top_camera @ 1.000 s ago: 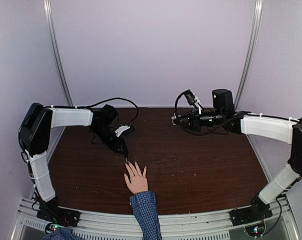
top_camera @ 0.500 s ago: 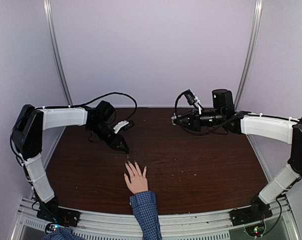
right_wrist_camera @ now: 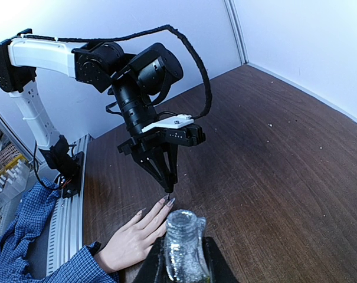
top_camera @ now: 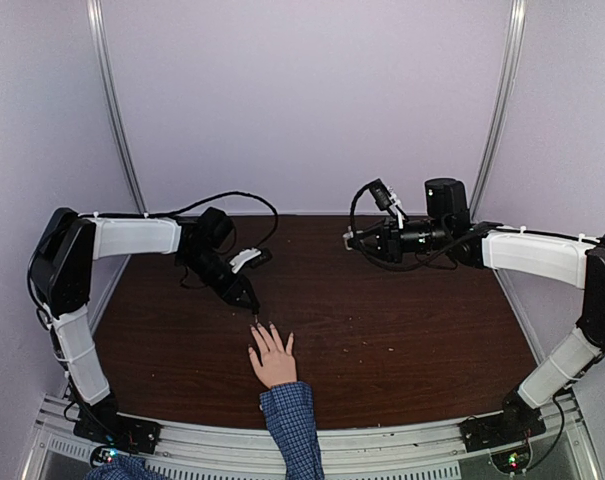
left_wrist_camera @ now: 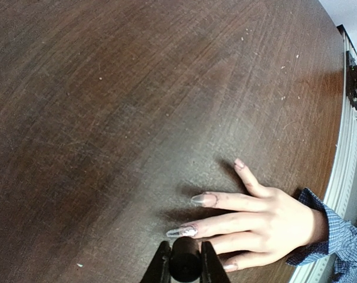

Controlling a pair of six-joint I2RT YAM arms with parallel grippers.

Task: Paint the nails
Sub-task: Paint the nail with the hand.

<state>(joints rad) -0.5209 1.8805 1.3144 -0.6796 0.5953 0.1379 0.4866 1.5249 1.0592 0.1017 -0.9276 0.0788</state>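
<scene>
Left tool [top_camera: 245, 296] is closed narrowly on a round black cap [left_wrist_camera: 184, 259] and points down at the tabletop [top_camera: 402, 340]. Its tip hangs just over the fingertips of a human hand [top_camera: 274, 362]. The hand lies flat, palm down, with fingers spread, near the front edge. I cannot tell whether the tip touches a nail. The nails [left_wrist_camera: 182, 232] are long and pointed, and the one directly ahead of the cap looks pale and glossy. A blue checked cuff [top_camera: 288, 402] covers the wrist. Right tool [top_camera: 352, 240] is held above the tabletop, well apart from the hand, toward the far right. It is clamped around a small glass bottle [right_wrist_camera: 180, 239] with its neck uncapped.
</scene>
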